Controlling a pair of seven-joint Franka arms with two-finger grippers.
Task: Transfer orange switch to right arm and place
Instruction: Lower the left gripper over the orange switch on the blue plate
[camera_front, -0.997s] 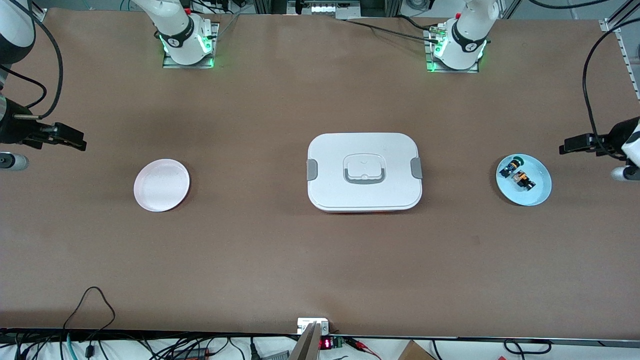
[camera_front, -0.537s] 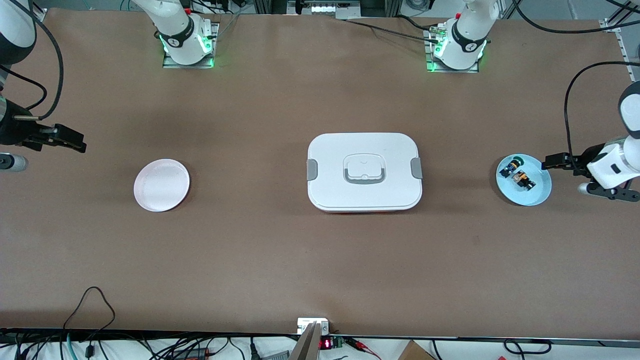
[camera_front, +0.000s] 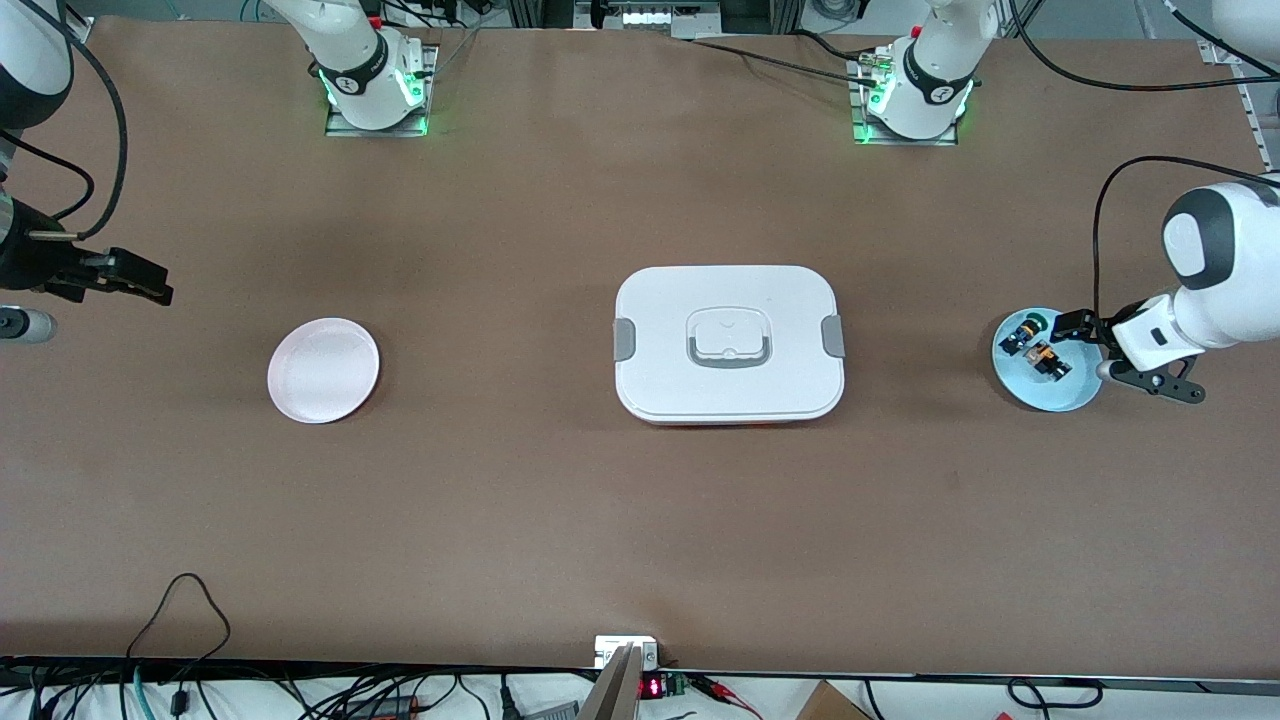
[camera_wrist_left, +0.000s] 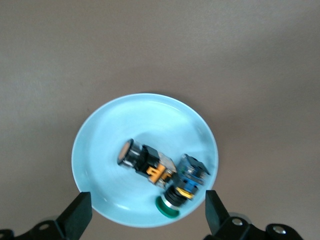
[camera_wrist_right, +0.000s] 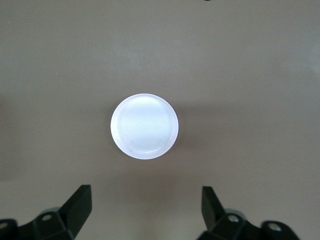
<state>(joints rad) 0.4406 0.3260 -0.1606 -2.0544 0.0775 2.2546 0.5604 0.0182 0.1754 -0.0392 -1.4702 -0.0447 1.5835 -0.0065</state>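
Left hand (camera_front: 1062, 325) hangs wide open and empty over the blue plate (camera_front: 1072, 398) at the left arm's end of the brown bench (camera_front: 560, 520); the orange switch (camera_wrist_left: 145, 165) lies on that plate, touching a green-capped switch (camera_wrist_left: 182, 187); right hand (camera_front: 140, 280) waits open, empty, above the bench near the pink plate (camera_front: 323, 370); no legible writing.

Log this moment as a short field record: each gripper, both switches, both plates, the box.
left gripper: open, over the blue plate
right gripper: open, empty, waiting above the table at the right arm's end
orange switch: lying on its side on the blue plate, not gripped
green switch: on the same plate, touching the orange one
pink plate: bare
white box: mid-table, lid on
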